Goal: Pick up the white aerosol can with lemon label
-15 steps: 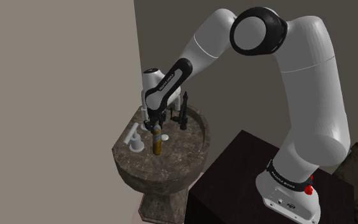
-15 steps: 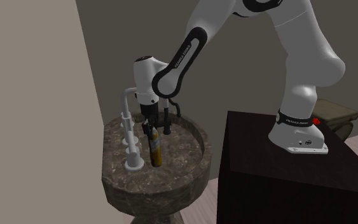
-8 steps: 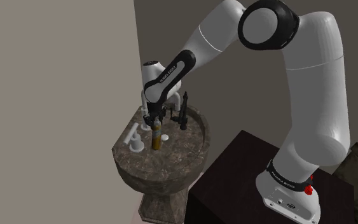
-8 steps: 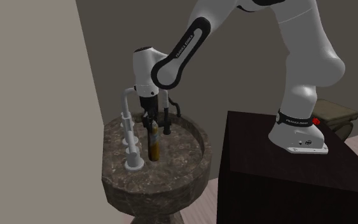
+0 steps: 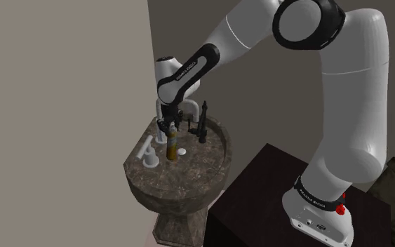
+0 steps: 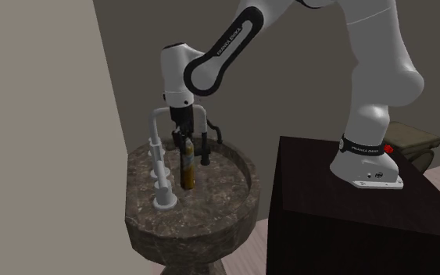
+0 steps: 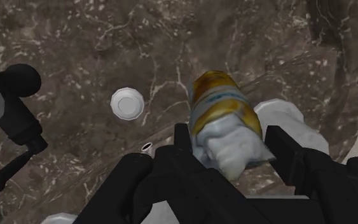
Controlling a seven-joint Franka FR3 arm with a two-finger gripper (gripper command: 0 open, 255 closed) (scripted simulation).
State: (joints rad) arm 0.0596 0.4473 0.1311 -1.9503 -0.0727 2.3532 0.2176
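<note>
The aerosol can [image 5: 170,145], yellow-bodied with a white and blue band and a white top, is clasped near its top by the jaws, which are closed on it from both sides, as is seen most plainly in the wrist view [image 7: 225,121]. It is held nearly upright over the bowl of the mottled stone sink [image 5: 206,179], towards the wall side of the bowl. Whether its base is clear of the bowl's floor cannot be told for certain, though it is judged to hang just above it.

In the bowl of the sink, a round white drain plug [image 7: 128,103] is seen just beside the can's foot. A black fitting [image 6: 205,153] stands on the far part of the sink's rim, near the can, and white tap fittings [image 6: 162,183] are ranged along the rim at the second exterior view's left, also near. The dark stand [image 5: 259,193] is set beside the sink, well apart from the can.

The step in hand is judged to be the lift. It would best be done as a straight, slow rise out of the sink, with the grip kept firm. As the can is taken high on its body, swinging or slipping is to be guarded against. Sideways travel should be held off until the black fitting and the taps have been cleared.
</note>
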